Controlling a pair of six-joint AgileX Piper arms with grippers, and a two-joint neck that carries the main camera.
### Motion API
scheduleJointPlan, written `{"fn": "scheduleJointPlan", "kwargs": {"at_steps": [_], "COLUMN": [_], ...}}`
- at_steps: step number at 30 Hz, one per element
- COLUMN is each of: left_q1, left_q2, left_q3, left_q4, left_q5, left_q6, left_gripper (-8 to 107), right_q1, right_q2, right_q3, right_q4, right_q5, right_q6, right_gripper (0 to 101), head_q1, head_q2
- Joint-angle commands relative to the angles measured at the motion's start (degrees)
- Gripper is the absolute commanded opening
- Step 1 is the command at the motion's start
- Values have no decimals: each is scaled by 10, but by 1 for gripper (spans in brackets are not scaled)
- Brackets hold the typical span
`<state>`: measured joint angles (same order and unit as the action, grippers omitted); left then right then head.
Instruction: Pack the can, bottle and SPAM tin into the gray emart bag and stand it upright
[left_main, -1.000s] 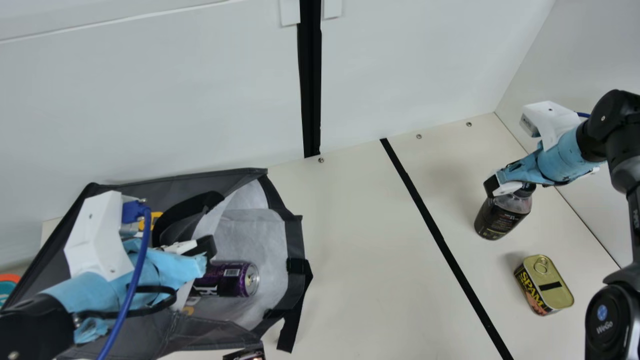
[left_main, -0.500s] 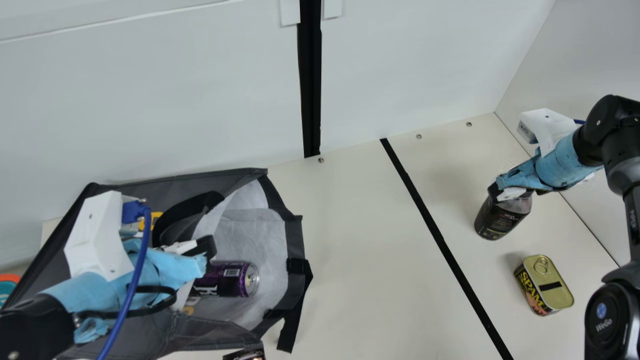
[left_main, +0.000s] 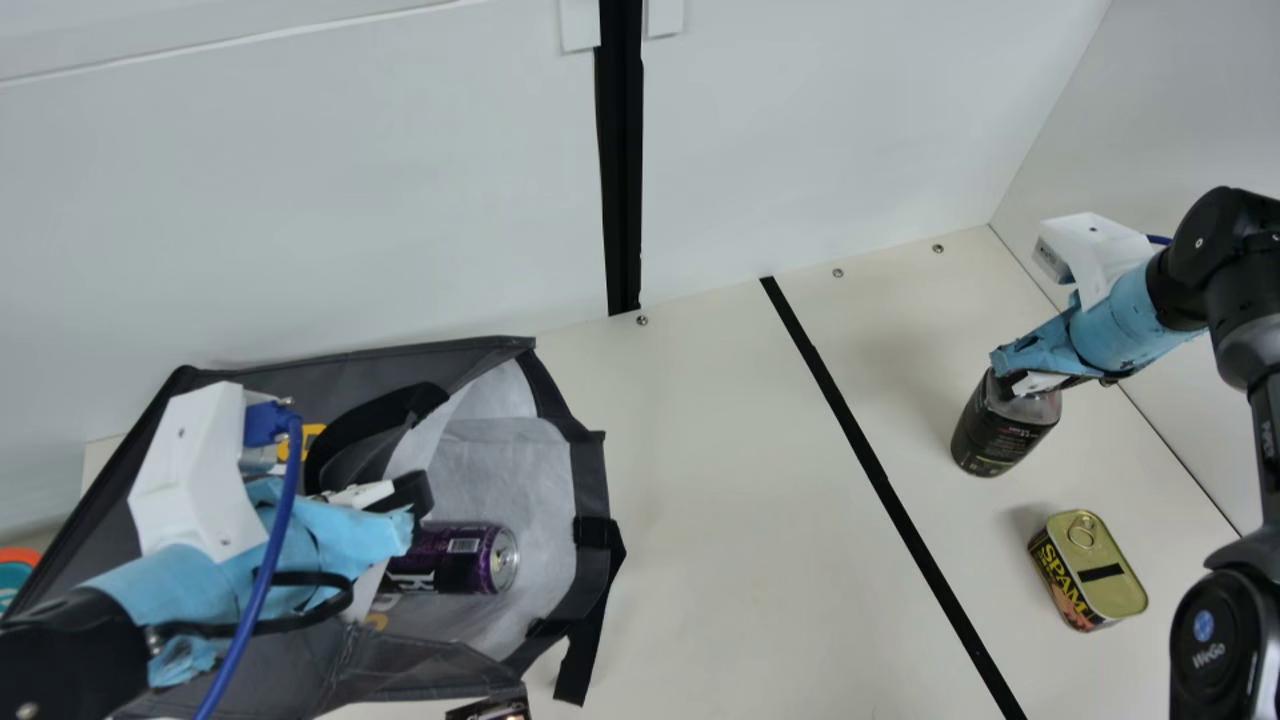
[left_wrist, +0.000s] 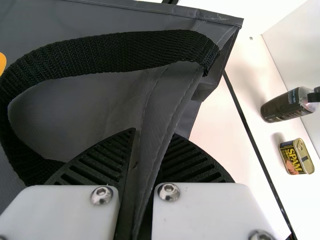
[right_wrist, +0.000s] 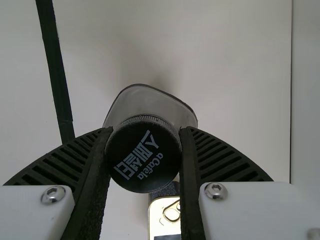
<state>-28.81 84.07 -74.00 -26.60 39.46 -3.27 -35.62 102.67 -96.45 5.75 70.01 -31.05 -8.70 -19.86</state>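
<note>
Left gripper (left_main: 402, 528) clamped on an edge of the gray bag (left_main: 300, 380); can (left_main: 455, 558) lies inside. Right gripper (left_main: 1012, 380) closed to cap width around the bottle (left_main: 1000, 435); SPAM tin (left_main: 1100, 575) near it on counter (left_main: 720, 500).

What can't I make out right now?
- Main view: the can's inner end, behind the left gripper.
- Main view: the bottle's cap, behind the right gripper.
- Right wrist view: part of the SPAM tin, behind a finger and past the bottom edge.
- Main view: what the dark item is; the bottom edge cuts it off.
</note>
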Motion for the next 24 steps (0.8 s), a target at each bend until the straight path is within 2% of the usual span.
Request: {"fn": "scheduleJointPlan", "kwargs": {"at_steps": [1,15,24], "left_q1": [0,0,0], "left_q2": [0,0,0], "left_q3": [0,0,0], "left_q4": [0,0,0], "left_q5": [0,0,0], "left_q6": [0,0,0], "left_gripper": [-8,-8,-8], "right_q1": [1,8,23], "right_q2": [-2,-18,-39], "right_q3": [-2,-8,8], "right_q4": [8,38,54], "right_q5": [-1,-1,-1], "right_q6": [-2,-45,-85], "right_gripper": [0,0,0], "head_q1": [-13,-13,-13], "head_q2": [-1,-1,-1]}}
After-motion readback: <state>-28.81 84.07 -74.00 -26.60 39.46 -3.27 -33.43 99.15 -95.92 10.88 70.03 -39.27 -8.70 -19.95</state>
